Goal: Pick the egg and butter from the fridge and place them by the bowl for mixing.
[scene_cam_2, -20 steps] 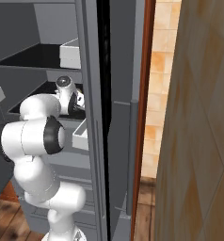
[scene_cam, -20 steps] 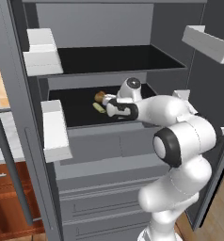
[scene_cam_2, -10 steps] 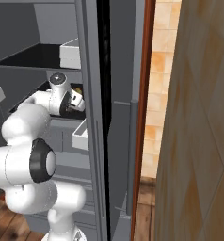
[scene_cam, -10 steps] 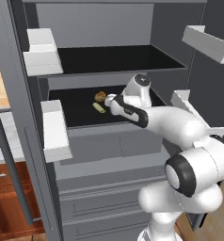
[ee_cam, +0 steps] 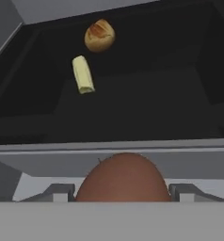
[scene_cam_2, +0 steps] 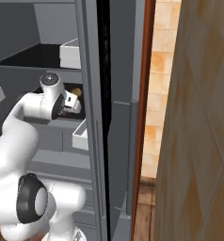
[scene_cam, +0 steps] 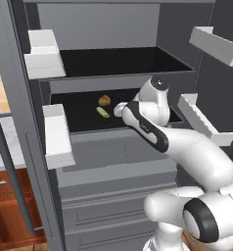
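The reddish-brown egg (ee_cam: 124, 172) sits between my gripper's (ee_cam: 123, 192) two dark fingertips (ee_cam: 57, 191), and the jaws are shut on it just in front of the middle shelf's edge. On that black shelf floor the pale yellow-green butter (ee_cam: 83, 74) (scene_cam: 103, 112) lies loose, further in and to the left. In the left base view my gripper (scene_cam: 121, 109) hovers at the shelf front of the open fridge (scene_cam: 89, 142), right of the butter. In the right base view the gripper (scene_cam_2: 72, 101) is beside the fridge's side wall. The bowl is out of view.
A golden-orange lumpy ball (scene_cam: 104, 100) (ee_cam: 100, 36) rests just behind the butter. White door bins (scene_cam: 57, 135) (scene_cam: 199, 117) stick out on both sides of the shelf. Grey drawers (scene_cam: 108, 211) lie below. A long bar handle (scene_cam: 11, 171) stands at the left.
The hand has shifted slightly right, away from the butter and the golden ball. The arm's elbow has swung down to the lower right. Butter and ball have not moved.
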